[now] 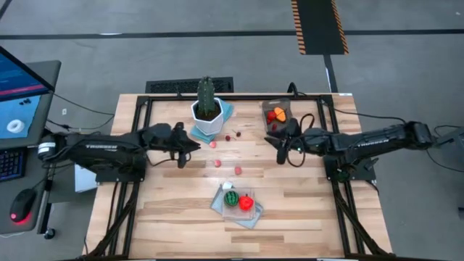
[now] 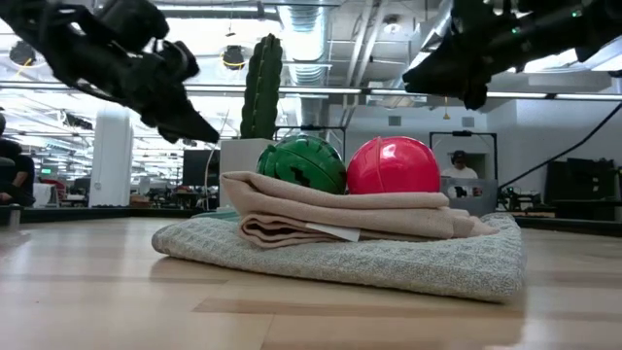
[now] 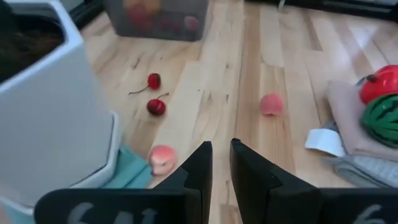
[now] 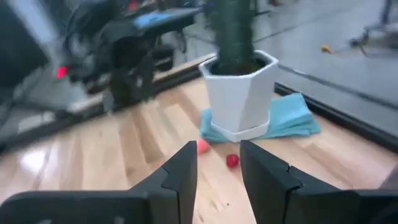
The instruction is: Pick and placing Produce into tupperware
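Tupperware (image 1: 276,116) contents blurred, perhaps orange and red produce, left tool (image 3: 221,163) narrow, right tool (image 4: 219,163) part-open, both empty.

"trossen" on left arm (image 1: 94,147)

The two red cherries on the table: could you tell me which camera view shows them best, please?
The left wrist view: both cherries lie close and unobstructed, stems visible, beside the white pot. The high view shows them only as tiny red dots right of the pot. The right wrist view shows one small red piece, partly behind a finger. The low view shows none.
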Tool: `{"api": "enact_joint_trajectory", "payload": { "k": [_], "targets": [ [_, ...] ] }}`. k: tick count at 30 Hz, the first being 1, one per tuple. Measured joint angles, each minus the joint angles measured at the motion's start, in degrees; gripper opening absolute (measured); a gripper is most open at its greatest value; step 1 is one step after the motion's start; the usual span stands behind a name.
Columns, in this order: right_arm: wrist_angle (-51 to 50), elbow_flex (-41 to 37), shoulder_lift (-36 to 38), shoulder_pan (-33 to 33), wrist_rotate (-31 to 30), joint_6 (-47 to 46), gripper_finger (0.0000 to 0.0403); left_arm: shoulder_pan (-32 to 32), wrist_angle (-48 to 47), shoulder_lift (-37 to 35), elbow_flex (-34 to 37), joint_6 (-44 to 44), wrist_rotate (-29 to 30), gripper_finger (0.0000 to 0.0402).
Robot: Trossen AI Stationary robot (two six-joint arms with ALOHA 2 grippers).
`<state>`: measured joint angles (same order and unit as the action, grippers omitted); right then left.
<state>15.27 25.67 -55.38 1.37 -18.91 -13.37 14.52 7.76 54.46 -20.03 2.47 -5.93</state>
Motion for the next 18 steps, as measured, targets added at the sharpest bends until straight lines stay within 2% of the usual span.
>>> {"api": "enact_joint_trajectory", "payload": {
  "k": [2,6,8,15,18],
  "targets": [
    [0.3,0.0,-0.2,0.6,2.9,3.8,0.0142,-0.1,2.0,3.7,-1.2,0.8,-0.5,0.0045],
    [5.5,-1.2,0.5,1.3,16.2,8.8,0.0145,-0.1,5.5,10.0,-3.1,2.3,-2.6,0.0045],
    [10.3,-3.6,1.2,1.3,20.9,10.0,0.0146,-0.1,6.4,12.3,-4.1,2.2,-2.7,0.0045],
    [23.8,-15.4,2.7,0.9,20.3,10.8,0.0141,-0.2,6.3,17.4,-6.7,-0.2,-2.4,0.0045],
    [25.8,-17.5,2.4,0.8,19.7,9.7,0.0142,-0.2,6.6,18.0,-6.7,-0.3,-2.2,0.0045]
  ]
}}
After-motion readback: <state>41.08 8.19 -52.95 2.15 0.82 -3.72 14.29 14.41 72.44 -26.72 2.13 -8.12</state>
